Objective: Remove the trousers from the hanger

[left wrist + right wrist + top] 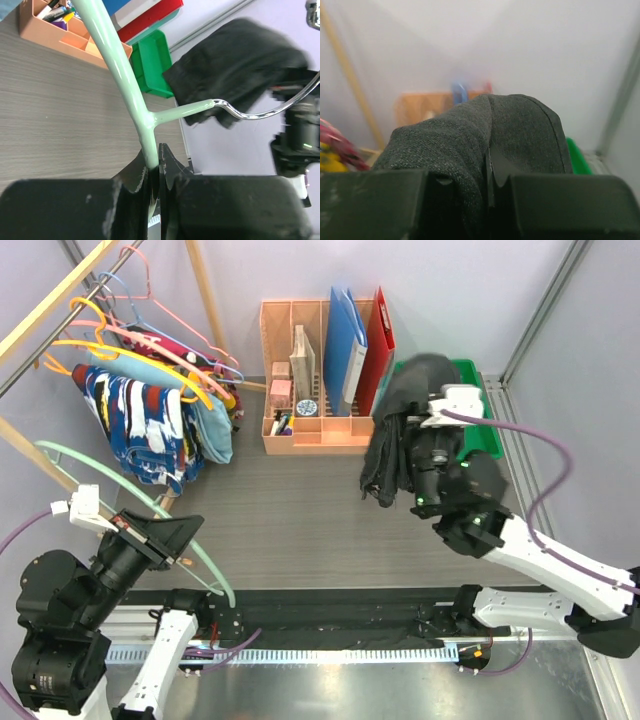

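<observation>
My left gripper [183,540] is shut on one shoulder of a bare mint-green hanger [130,495], held near the table's front left. In the left wrist view the hanger [122,75] runs up from the shut jaws [156,162], its metal hook [260,114] pointing right. The black trousers [400,420] hang apart from the hanger, bunched in my right gripper [428,430], which is shut on them over the back right. In the right wrist view the dark cloth [465,140] fills the space between the jaws [487,172]. More trousers, a navy-white-red print [140,425] and a light blue pair [208,425], hang on the rack.
A wooden clothes rack [50,300] with orange and pink hangers stands at the back left. An orange desk organizer [310,435] holding a blue folder [345,335] and a red folder [380,340] sits at the back centre. A green bin [487,430] lies under the black trousers.
</observation>
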Action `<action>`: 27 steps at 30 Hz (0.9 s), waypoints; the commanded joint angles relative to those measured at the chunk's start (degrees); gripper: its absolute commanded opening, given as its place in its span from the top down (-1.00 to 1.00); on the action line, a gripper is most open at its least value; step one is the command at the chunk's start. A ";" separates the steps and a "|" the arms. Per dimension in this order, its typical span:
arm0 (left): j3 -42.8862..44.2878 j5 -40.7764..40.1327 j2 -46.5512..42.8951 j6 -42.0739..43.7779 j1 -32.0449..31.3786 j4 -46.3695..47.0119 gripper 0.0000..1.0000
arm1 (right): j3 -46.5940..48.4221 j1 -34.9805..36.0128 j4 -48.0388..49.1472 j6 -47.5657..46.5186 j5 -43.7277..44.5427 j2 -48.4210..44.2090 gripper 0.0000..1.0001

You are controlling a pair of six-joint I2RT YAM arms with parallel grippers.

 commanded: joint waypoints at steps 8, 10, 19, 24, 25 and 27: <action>-3.33 2.25 -1.45 2.95 -4.52 4.58 0.99 | -14.71 -30.11 -11.33 18.19 1.94 1.06 0.99; -3.34 1.29 -1.63 4.00 -6.80 4.14 0.99 | -14.10 -35.98 -12.31 19.70 0.27 2.82 0.99; -1.40 -2.67 -1.19 7.87 -13.92 0.89 0.99 | -7.25 -48.85 -10.92 16.55 -2.64 13.54 0.99; -1.75 -2.94 -1.45 9.54 -16.12 0.27 0.99 | -5.22 -50.79 -6.87 12.32 -3.25 16.89 0.99; -1.84 -3.29 -1.45 9.89 -16.39 0.27 1.00 | -4.96 -50.79 -6.26 12.23 -3.34 18.63 0.99; -2.02 -4.34 -1.45 10.69 -16.82 0.18 0.99 | -3.12 -50.79 -5.64 12.32 -3.43 21.36 0.99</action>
